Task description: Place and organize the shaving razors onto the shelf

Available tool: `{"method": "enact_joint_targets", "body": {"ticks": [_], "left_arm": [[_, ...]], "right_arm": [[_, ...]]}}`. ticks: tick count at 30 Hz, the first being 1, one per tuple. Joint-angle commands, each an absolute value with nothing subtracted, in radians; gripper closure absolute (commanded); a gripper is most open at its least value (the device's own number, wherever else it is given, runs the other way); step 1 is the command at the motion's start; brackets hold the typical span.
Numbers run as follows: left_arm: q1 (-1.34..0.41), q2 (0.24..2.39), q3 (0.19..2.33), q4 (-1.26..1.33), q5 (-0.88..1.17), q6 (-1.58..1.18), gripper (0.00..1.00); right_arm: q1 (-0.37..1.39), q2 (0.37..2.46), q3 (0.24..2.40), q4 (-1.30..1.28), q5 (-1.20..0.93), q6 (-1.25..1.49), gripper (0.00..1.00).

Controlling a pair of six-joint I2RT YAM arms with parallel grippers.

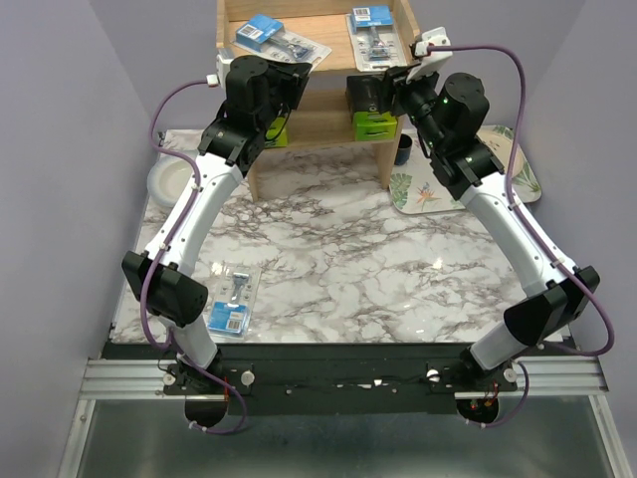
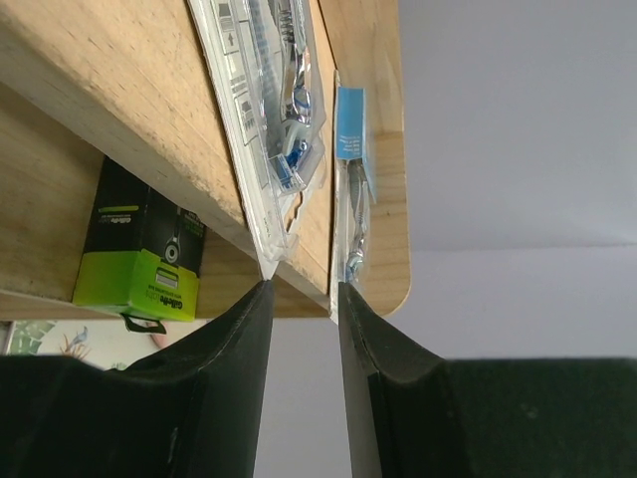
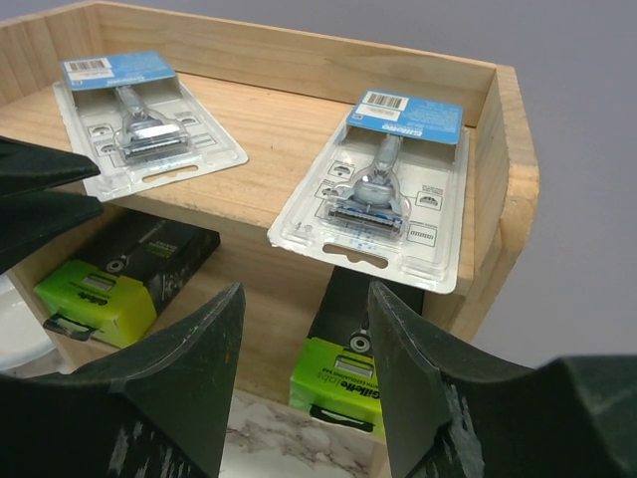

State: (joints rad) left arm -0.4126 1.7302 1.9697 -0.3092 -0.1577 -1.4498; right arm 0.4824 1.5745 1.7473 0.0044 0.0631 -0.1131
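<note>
The wooden shelf (image 1: 320,32) stands at the back. Two blister packs lie on its top tier, one left (image 1: 274,38) and one right (image 1: 373,35). Two black boxes with green ends sit on the lower tier, one left (image 1: 276,134), mostly hidden by my left arm, and one right (image 1: 373,118). A third blister pack (image 1: 231,302) lies on the table by the left arm's base. My left gripper (image 2: 302,294) is open and empty, its fingertips at the near edge of the left pack (image 2: 274,110). My right gripper (image 3: 307,299) is open and empty, just in front of the right pack (image 3: 383,189) and the right box (image 3: 353,368).
A floral tray (image 1: 518,169) lies right of the shelf with a dark cup (image 1: 403,149) beside it. A white bowl (image 1: 169,179) sits at the left table edge. Both arms reach across the marble table (image 1: 348,259) to the shelf front.
</note>
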Motion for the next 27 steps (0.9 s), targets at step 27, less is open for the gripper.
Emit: {"method": "enact_joint_targets", "body": {"ticks": [27], "left_arm": [[-0.407,1.767,2.033,-0.373,-0.215,-1.465,0.57]], "right_arm": [[0.468,1.603,1.763,0.011,0.075,-0.132,0.39]]}}
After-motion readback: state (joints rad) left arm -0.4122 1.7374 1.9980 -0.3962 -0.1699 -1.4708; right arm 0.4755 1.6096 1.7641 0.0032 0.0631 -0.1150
